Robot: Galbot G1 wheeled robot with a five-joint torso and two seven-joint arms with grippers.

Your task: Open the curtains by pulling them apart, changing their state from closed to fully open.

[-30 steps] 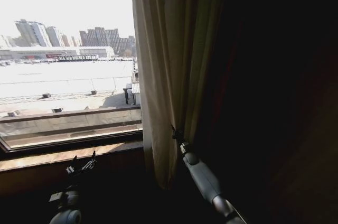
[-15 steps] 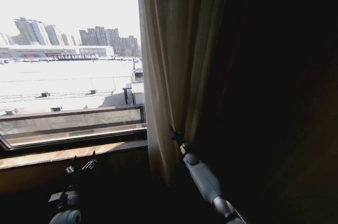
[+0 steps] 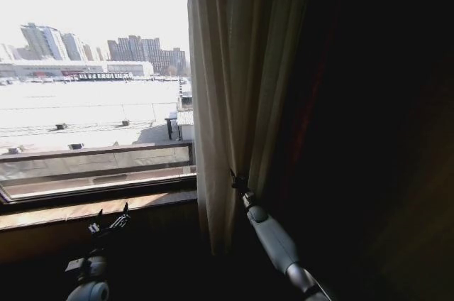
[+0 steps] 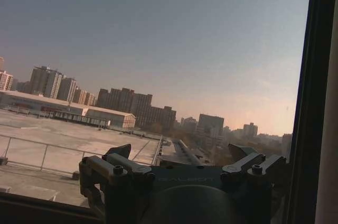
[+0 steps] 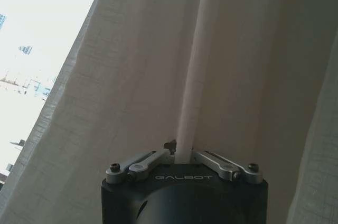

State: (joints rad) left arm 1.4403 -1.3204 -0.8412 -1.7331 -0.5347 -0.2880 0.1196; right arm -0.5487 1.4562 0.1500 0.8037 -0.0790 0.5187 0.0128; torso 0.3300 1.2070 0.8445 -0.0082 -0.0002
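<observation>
Where the window glass ends, the curtains (image 3: 230, 102) are hanging in long cream pleats, gathered toward the right of the head view and standing against the dark brown drape (image 3: 369, 130) beside them. The right gripper (image 3: 237, 180) is reaching up from the lower middle of that view and is sitting in the folds low on the fabric, just above the level of the window sill (image 3: 92, 209). In the right wrist view the right gripper (image 5: 182, 152) is pinching a narrow vertical pleat, its fingers (image 5: 145, 161) drawn in on either side of the fold and clamping it, with the woven sheer cloth (image 5: 158, 60) spreading out behind. The left gripper (image 3: 108, 224) is waiting low on the left, in front of the sill and well apart from the fabric. In the left wrist view the left gripper (image 4: 182, 163) is pointing out at the rooftops (image 4: 68, 134), its fingers (image 4: 108, 163) standing apart with nothing between them.
</observation>
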